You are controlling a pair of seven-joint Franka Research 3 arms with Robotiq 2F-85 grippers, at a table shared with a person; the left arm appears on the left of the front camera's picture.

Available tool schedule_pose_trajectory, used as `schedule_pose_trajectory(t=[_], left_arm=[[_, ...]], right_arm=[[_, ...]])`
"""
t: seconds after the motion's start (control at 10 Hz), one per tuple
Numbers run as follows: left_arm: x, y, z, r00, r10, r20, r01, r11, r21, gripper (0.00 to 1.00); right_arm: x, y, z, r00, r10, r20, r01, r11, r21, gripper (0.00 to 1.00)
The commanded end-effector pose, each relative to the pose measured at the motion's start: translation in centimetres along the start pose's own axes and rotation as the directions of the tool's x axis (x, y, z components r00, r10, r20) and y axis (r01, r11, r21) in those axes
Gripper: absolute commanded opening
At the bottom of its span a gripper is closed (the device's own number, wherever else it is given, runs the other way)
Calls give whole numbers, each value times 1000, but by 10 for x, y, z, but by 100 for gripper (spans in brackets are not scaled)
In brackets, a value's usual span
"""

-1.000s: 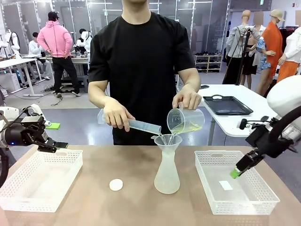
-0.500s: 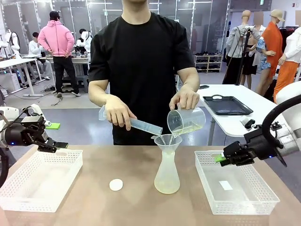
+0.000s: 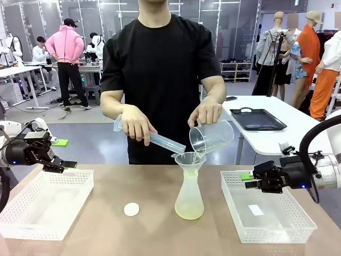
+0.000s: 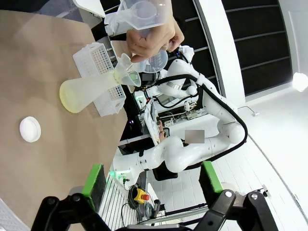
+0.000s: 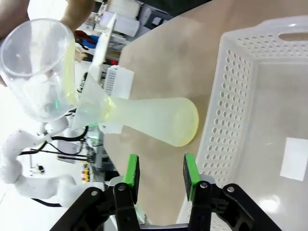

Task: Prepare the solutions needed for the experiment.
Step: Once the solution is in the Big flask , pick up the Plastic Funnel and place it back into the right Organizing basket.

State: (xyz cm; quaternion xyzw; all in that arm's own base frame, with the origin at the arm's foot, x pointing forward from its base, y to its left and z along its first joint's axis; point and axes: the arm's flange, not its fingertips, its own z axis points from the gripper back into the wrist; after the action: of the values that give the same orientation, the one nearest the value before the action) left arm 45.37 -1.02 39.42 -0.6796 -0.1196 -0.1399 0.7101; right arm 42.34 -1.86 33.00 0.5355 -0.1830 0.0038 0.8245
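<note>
**Pouring the solutions into the flask while both arms stand off**

The person tips a clear beaker (image 3: pixel 211 137) and a graduated cylinder (image 3: pixel 160 141) over the funnel (image 3: pixel 190 160) seated in a frosted conical flask (image 3: pixel 189 197). The solutions (image 3: pixel 189 214) pool pale yellow in the flask's base at mid-table.

To do this step well, the streams should probably stay slow and centred so the funnel does not overflow, and the flask should be left alone.

The left gripper (image 3: pixel 68 166) hangs wide and empty at the left basket's (image 3: pixel 32 224) far rim. The right gripper (image 3: pixel 246 178) is half-closed with nothing between its pads, over the right basket's (image 3: pixel 277 226) inner edge.

The table (image 3: pixel 106 234) is matte tan, with a white cap (image 3: pixel 131 209) lying loose near the flask. Behind is an open workroom with white tables and people.
</note>
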Motion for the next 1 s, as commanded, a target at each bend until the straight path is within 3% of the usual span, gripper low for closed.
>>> schedule_pose_trajectory(t=[0.0,0.3,0.9], left_arm=[[1,-2,-1,1000,-7,2,7,1000,10,100],[1,-2,-1,1000,-7,2,7,1000,10,100],[1,-2,-1,1000,-7,2,7,1000,10,100]], right_arm=[[3,-10,-6,998,-61,5,60,993,100,48],[4,-15,-7,994,-110,15,105,975,194,48],[7,-13,-12,992,-124,27,114,965,236,48]])
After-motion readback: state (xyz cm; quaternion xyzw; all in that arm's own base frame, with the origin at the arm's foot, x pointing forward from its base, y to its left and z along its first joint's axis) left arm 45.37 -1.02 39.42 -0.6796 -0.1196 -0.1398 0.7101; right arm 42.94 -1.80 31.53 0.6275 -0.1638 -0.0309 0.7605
